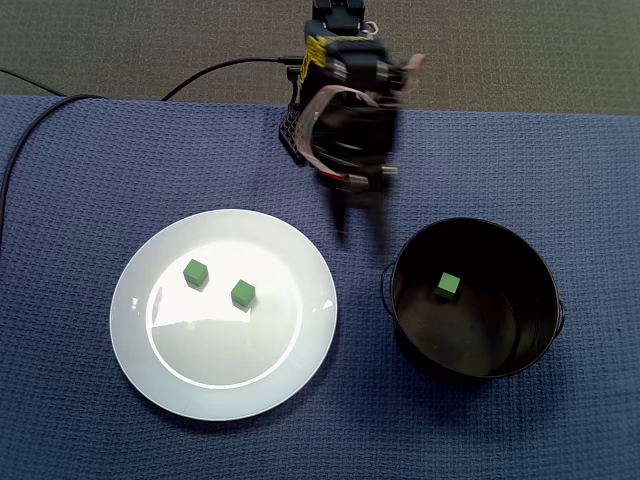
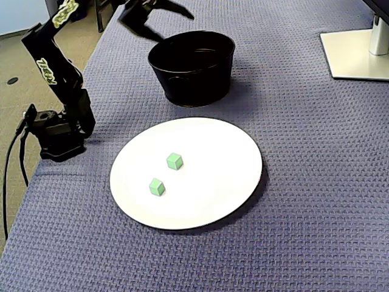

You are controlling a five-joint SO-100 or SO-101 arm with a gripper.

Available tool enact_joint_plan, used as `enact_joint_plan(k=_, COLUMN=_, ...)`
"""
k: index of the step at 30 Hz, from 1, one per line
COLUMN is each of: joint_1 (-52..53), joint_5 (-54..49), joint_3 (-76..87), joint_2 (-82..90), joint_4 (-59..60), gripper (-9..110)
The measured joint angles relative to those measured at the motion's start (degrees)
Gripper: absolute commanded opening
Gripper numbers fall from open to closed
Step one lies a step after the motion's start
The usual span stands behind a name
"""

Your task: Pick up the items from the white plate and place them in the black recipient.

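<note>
On the blue cloth, lower left of centre, sits the white plate w/ two cubes: left green cube & right green cube, near each other, not touching. The black pot is lower right, w/ a third green cube inside. The gripper hangs top centre, blurred, fingers apart, empty.

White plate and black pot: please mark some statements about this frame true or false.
1. Two green cubes lie on the white plate. True.
2. The black pot is empty. False: a third cube lies inside.
3. The gripper grips a cube. False: it is open and holds nothing.
4. Plate and pot stand on a blue cloth. True.
</note>
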Motion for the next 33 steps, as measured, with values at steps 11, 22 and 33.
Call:
enact_joint_plan(k=11, joint_1=13.8, joint_5=11.51, joint_3=17.58, joint_2=-6.59, joint_4=1.23, gripper=26)
enact_joint_plan(k=22, joint_1=19.51, joint_5=24.7, joint_3=18.11, joint_2=-24.26, joint_4=-7.38, gripper=24)
enact_joint_plan(k=33, joint_1=19.42, joint_5=29.79, joint_3=16.52, joint_2=-33.57, joint_4=-13.18, gripper=21)
